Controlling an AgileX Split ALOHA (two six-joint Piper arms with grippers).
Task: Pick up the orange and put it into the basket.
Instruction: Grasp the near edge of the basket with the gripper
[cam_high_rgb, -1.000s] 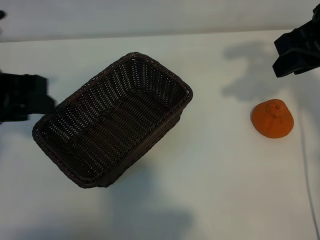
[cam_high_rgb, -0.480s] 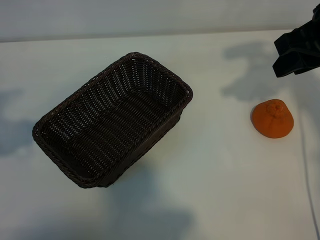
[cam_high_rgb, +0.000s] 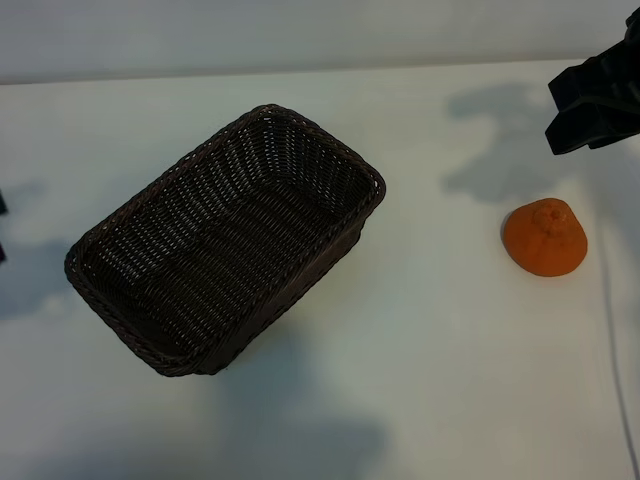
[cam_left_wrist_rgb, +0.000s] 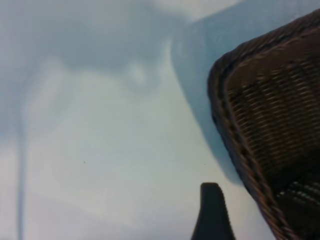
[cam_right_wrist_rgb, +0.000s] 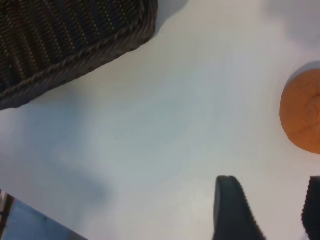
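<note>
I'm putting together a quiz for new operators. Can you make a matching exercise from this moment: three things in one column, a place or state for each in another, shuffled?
Things:
1. orange
2. basket
3. right gripper

Places or states:
A. empty, set slantwise on the table
B. open, holding nothing, up in the exterior view's top right corner
C. bare on the table, right of the basket

Pairs: 1-C, 2-A, 3-B

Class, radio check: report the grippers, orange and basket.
Right gripper open, empty, near orange. Left gripper beside basket. Orange on table, path unobstructed.
</note>
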